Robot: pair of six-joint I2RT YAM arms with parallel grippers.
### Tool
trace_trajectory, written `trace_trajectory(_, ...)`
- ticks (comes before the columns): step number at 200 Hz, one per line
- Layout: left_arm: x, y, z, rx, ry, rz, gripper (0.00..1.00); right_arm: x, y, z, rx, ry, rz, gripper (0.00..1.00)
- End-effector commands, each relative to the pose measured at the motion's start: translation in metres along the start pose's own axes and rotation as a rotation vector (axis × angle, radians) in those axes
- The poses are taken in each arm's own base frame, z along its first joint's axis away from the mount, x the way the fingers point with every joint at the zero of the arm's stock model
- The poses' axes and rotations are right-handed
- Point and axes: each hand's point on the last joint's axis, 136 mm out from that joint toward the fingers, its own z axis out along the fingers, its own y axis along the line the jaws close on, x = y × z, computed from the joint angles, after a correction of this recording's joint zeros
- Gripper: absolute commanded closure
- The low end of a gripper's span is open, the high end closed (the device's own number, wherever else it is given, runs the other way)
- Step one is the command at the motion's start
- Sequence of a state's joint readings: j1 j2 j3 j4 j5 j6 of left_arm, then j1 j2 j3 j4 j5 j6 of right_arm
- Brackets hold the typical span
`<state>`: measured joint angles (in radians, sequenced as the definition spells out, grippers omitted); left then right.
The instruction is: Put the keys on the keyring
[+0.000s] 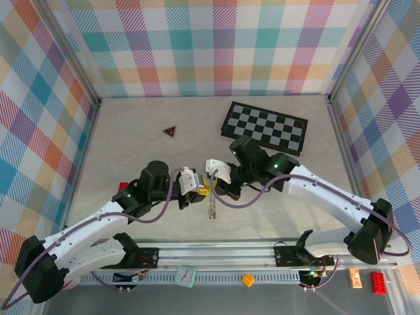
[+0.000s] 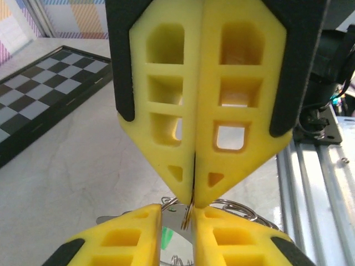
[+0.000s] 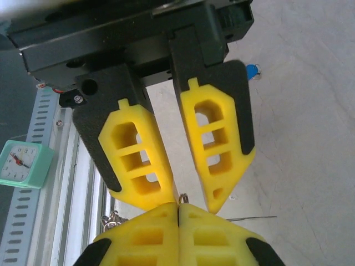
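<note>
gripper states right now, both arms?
Left gripper: fingers a little apart around the keyring; whether it grips cannot be told.
Right gripper: shut, pinching the keyring.

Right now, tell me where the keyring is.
In the top view the keyring hangs centrally, just beyond the front rail, dangling below where the left gripper and right gripper meet tip to tip.

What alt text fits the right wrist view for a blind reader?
The right gripper, shut at the bottom, pinches a link of the keyring, meeting the left gripper, which reaches down with jaws apart. A blue key lies on the table; a mint clock sits at the picture's left.
</note>
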<state>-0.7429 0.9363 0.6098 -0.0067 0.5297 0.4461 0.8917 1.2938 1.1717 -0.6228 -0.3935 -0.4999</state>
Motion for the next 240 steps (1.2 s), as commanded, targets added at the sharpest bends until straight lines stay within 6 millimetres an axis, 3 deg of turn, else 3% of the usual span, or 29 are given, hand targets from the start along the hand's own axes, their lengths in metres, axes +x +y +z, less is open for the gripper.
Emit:
trace_trajectory(1,-0.007,-0.001,0.000,0.022,-0.029,0.006,0.86,-0.012,0.010,0.000,-0.034,-0.056,-0.043,1.00)
trace_trajectory(48,-0.013,-0.004,-0.002,0.037,-0.052,0.011,1.00,-0.008,0.007,0.001,-0.002,-0.050,-0.028,1.00)
trace_trajectory(67,-0.013,-0.005,-0.002,0.039,-0.054,0.011,1.00,-0.006,0.000,-0.005,0.072,-0.075,-0.027,0.80)
trace_trajectory(98,-0.014,-0.007,-0.003,0.046,-0.069,0.018,1.00,0.011,-0.001,-0.013,0.165,-0.124,-0.083,0.67)
trace_trajectory(135,-0.010,-0.009,-0.001,0.048,-0.057,0.031,1.00,0.024,0.012,-0.013,0.163,-0.185,-0.172,0.67)
trace_trajectory(165,-0.007,-0.011,0.001,0.056,-0.045,0.038,1.00,0.021,0.010,-0.011,0.171,-0.195,-0.175,0.69)
trace_trajectory(190,-0.007,-0.012,0.001,0.063,-0.046,0.053,1.00,0.017,-0.003,-0.010,0.229,-0.199,-0.158,0.70)
trace_trajectory(240,-0.007,-0.013,0.001,0.066,-0.050,0.054,1.00,0.007,0.003,-0.001,0.158,-0.220,-0.158,0.74)
